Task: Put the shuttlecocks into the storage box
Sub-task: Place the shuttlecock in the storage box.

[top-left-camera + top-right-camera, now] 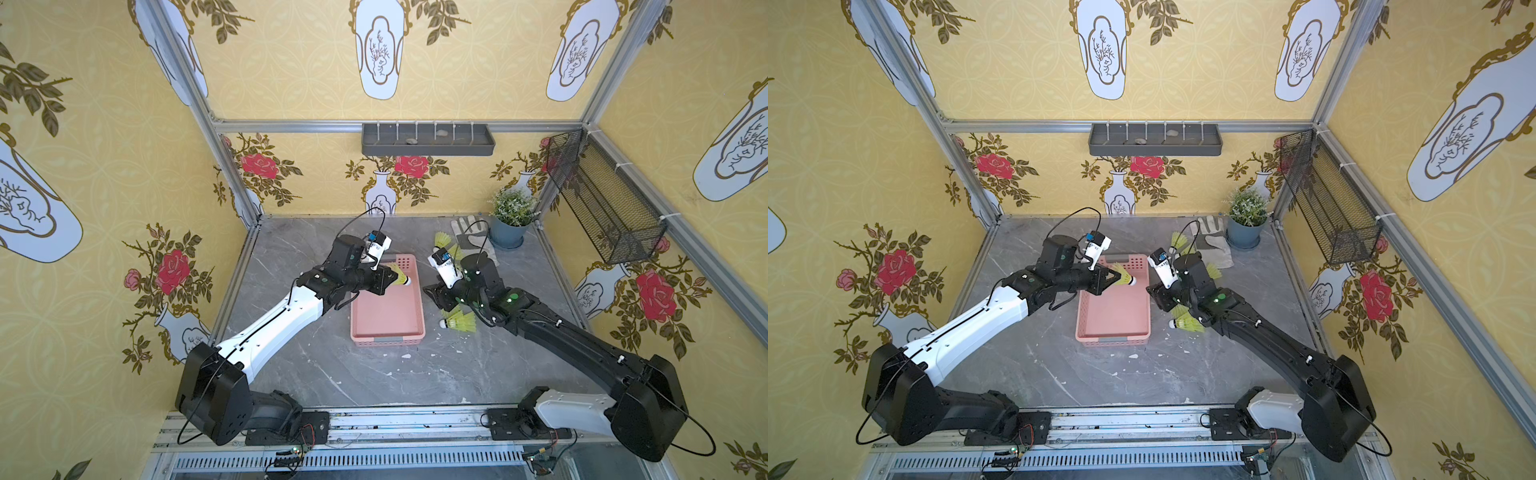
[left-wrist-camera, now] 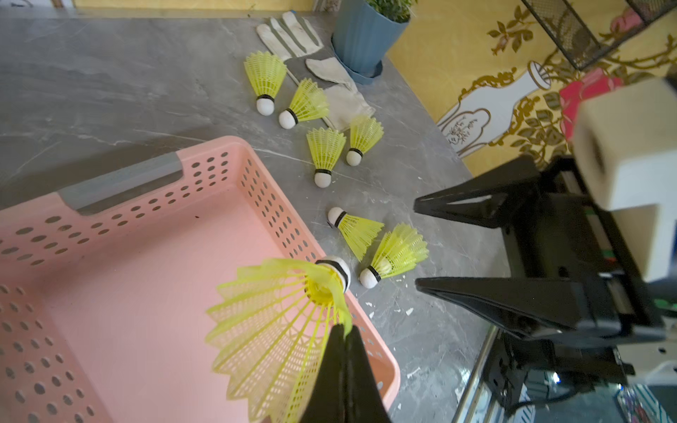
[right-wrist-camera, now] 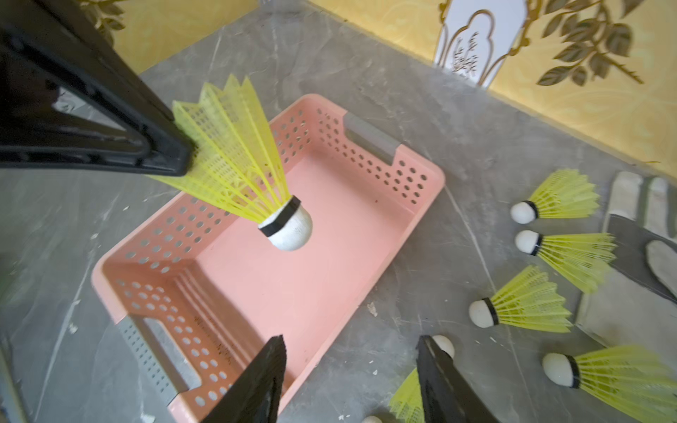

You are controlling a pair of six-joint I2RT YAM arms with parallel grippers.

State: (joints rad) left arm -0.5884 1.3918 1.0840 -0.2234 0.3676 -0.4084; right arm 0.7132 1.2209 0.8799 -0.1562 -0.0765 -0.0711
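My left gripper (image 2: pixel 344 331) is shut on the skirt edge of one neon yellow shuttlecock (image 2: pixel 285 322). It holds that shuttlecock (image 3: pixel 249 164) in the air over the far half of the pink storage box (image 1: pixel 386 316), white tip pointing right. The storage box (image 3: pixel 293 285) has nothing lying in it. My right gripper (image 3: pixel 351 340) stands open and empty above the box's right rim and the table beside it. Several more shuttlecocks (image 2: pixel 324 154) lie on the table right of the box, with the nearest one (image 1: pixel 459 322) partly under my right arm.
A white and grey work glove (image 1: pixel 469 232) lies behind the loose shuttlecocks, next to a potted plant (image 1: pixel 509 224) in the back right corner. A dark grey tray (image 1: pixel 428 139) hangs on the back wall. A black wire mesh basket (image 1: pixel 602 199) hangs on the right wall.
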